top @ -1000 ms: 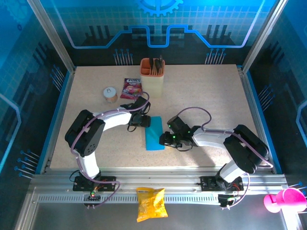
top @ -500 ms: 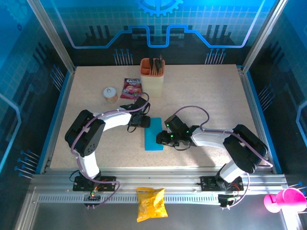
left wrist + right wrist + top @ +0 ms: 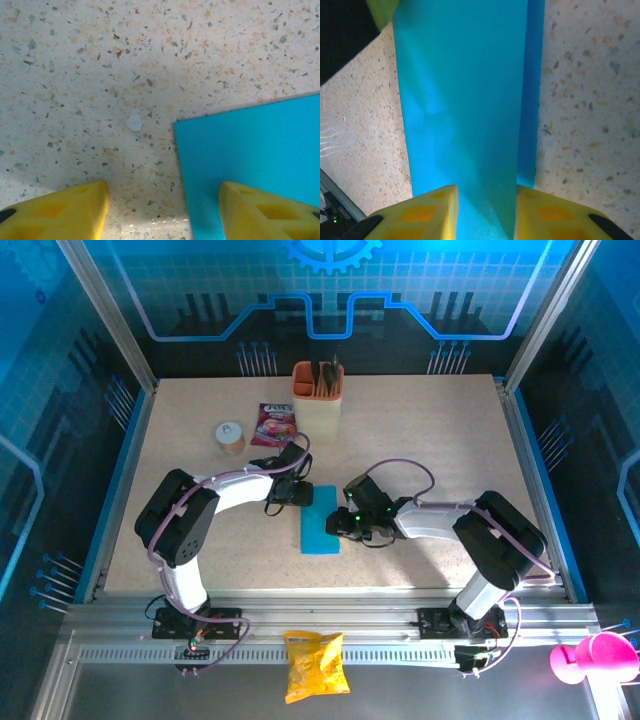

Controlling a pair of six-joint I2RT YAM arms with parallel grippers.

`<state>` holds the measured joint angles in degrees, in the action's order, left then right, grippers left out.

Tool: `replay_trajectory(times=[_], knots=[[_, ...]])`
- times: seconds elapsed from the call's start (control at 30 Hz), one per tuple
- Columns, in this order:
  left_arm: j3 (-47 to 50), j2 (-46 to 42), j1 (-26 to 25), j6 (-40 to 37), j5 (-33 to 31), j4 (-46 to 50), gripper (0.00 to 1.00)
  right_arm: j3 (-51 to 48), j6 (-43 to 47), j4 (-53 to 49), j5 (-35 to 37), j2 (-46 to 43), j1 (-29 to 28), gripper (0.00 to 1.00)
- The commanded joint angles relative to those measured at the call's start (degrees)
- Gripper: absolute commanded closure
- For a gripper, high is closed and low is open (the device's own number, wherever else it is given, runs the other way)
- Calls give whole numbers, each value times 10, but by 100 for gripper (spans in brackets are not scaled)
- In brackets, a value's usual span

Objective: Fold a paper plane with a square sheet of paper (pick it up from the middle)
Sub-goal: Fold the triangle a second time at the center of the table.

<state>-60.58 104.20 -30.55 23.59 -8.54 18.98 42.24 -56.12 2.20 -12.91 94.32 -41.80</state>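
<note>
Top external view: a speckled beige table (image 3: 440, 440) inside a blue-lit enclosure, with two robot arms bolted at its near edge and reaching inward to meet at the middle.

Between them lies the blue paper sheet (image 3: 318, 538), flat on the table. It is bright blue and unmarked, and is folded into a narrow upright strip.

The left gripper (image 3: 303, 495) sits low at the strip's far end. In the left wrist view (image 3: 162, 200) its two yellow fingers (image 3: 65, 210) stand well apart and hold nothing. One is over bare table and the other over a square corner of the paper (image 3: 260, 145).

The right gripper (image 3: 338, 525) meets the strip's right side. In the right wrist view (image 3: 485, 210) its yellow fingers (image 3: 427, 215) are a narrow gap apart and blue paper (image 3: 465, 100) fills that gap. A darker lower layer shows along one long edge. I cannot tell whether the fingers pinch the paper.

A beige cup (image 3: 317, 410) with an orange rim stands at the back. A pink-purple packet (image 3: 273, 425) lies beside it. A yellow snack bag (image 3: 315, 665) lies on the metal rail in front.
</note>
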Motion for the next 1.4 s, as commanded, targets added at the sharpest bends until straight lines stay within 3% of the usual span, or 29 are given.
replay_trajectory(times=[0.0, 0.4, 0.63, 0.83, 0.97, 1.13, 1.37], knots=[[14, 12, 1, -7, 32, -19, 40, 20, 2, 14, -21, 15, 14, 68], [17, 8, 1, -15, 43, -23, 39, 53, 13, 29, -56, 59, 46, 73], [17, -23, 1, -17, 41, -20, 38, 63, 23, 13, -54, 74, 52, 97], [74, -118, -11, -13, 41, -32, 32, 71, 17, -21, -43, 70, 52, 100], [145, -200, -53, -13, 36, -55, 31, 77, 9, -49, -35, 62, 52, 100], [219, -277, -140, -21, -1, -88, 30, 79, -1, -75, -28, 53, 52, 100], [255, -277, -245, -31, -26, -160, 28, 90, -19, -85, -28, 53, 44, 100]])
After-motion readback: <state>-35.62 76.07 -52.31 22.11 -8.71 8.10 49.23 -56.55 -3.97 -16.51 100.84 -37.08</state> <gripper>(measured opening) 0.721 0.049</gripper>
